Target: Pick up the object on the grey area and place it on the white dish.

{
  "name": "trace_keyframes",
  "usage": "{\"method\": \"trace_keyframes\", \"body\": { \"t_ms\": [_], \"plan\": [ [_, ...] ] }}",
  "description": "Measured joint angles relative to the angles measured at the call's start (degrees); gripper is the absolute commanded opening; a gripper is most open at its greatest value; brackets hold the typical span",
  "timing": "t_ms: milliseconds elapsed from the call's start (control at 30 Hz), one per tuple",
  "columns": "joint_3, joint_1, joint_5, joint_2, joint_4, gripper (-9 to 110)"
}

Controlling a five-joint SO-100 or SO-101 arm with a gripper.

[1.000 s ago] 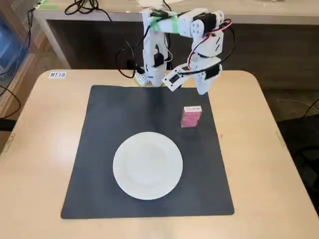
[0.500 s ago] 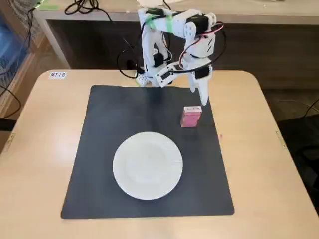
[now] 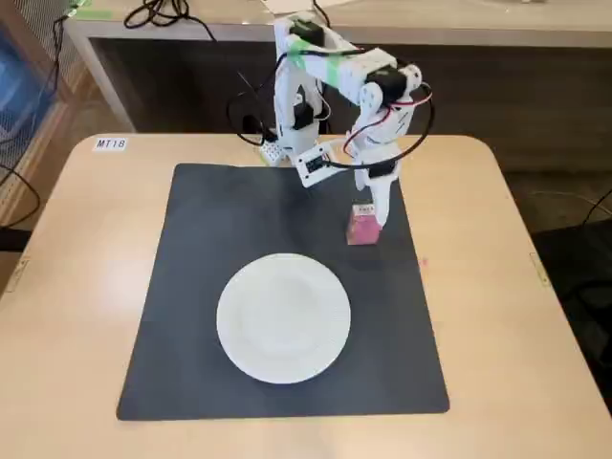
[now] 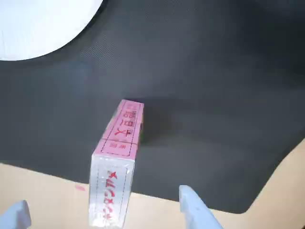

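In the fixed view the small pink box (image 3: 363, 228) stands on the dark grey mat (image 3: 191, 287), near its far right part, just beside the mat's right edge. The white plate (image 3: 283, 317) lies nearer on the same mat, a little left of the box and apart from it. The plate holds nothing.

The white arm comes from the far side and points its gripper (image 3: 373, 212) down at the box. In the wrist view the gripper (image 4: 107, 212) has its two pale fingertips spread, one (image 4: 16, 214) on the left and one on the right of the pink box (image 4: 116, 157). Neither touches it. A corner of the plate (image 4: 43, 24) shows at the upper left.
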Motion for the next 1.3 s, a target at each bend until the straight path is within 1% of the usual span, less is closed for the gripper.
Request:
{"method": "trace_keyframes", "body": {
  "t_ms": [333,433,600,767,967,1200,1300],
  "plan": [
    [-6.0,0.0,-0.1,-11.0,-0.1,39],
    [-8.3,0.0,-0.1,-13.9,-0.1,36],
    [-9.4,0.0,0.5,-16.9,-0.5,26],
    [-9.4,0.7,0.5,-19.6,-3.5,15],
    [-9.7,1.8,0.0,-20.4,-4.7,6],
    [-10.7,3.4,-0.6,-20.1,-4.7,5],
    [-12.7,4.4,-1.3,-19.3,-2.9,4]
  ]
}}
